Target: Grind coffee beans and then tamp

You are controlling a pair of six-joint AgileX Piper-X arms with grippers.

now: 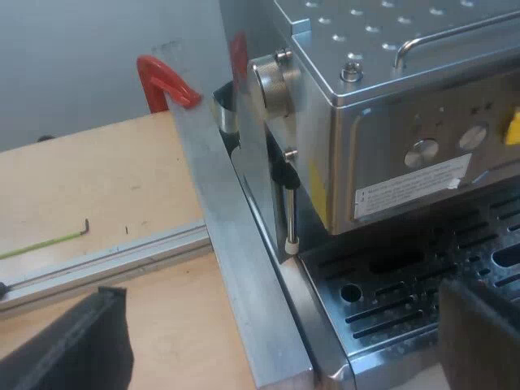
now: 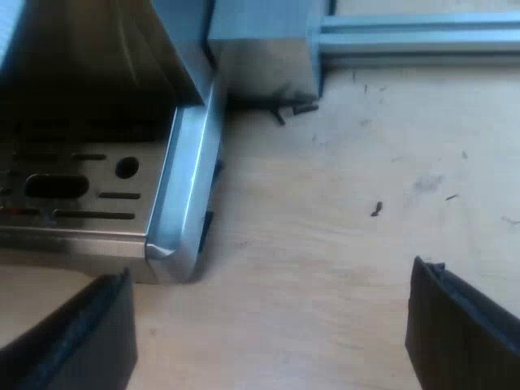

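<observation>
The boxy stainless-steel espresso machine [image 1: 390, 106] stood on the pale wooden table [image 1: 81, 187], its side against a slanting, flat-faced aluminium bar [image 1: 236, 268]. Its top was a dimpled metal plate with a thin rail handle [image 1: 455, 32]. A ribbed round metal knob [image 1: 272, 85] stuck out of the side, and below it a slim steam wand [image 1: 288, 207] with a pale tip hung down beside the slotted metal drip tray [image 1: 406, 284]. On the front sat two round silver buttons [image 1: 422, 152] and, under them, a white rectangular label [image 1: 410, 187].

The left gripper [image 1: 280, 325] hovered above the tray's corner, its two black fingers spread wide, one over the bare wood and one over the tray, with nothing between them. Beyond the bar a red curved piece [image 1: 166, 80] showed; I could not tell what it belonged to. On the table beside the bar lay a long aluminium rail [image 1: 106, 264] and, farther off, a thin bent hex key [image 1: 49, 241].

The right gripper [image 2: 270, 325] hung over the wood just beside the tray's rounded corner, released as well, fingers far apart and empty. Near that corner stood a squared aluminium block [image 2: 260, 49], with a few small dark screws [image 2: 292, 107] lying at its foot
</observation>
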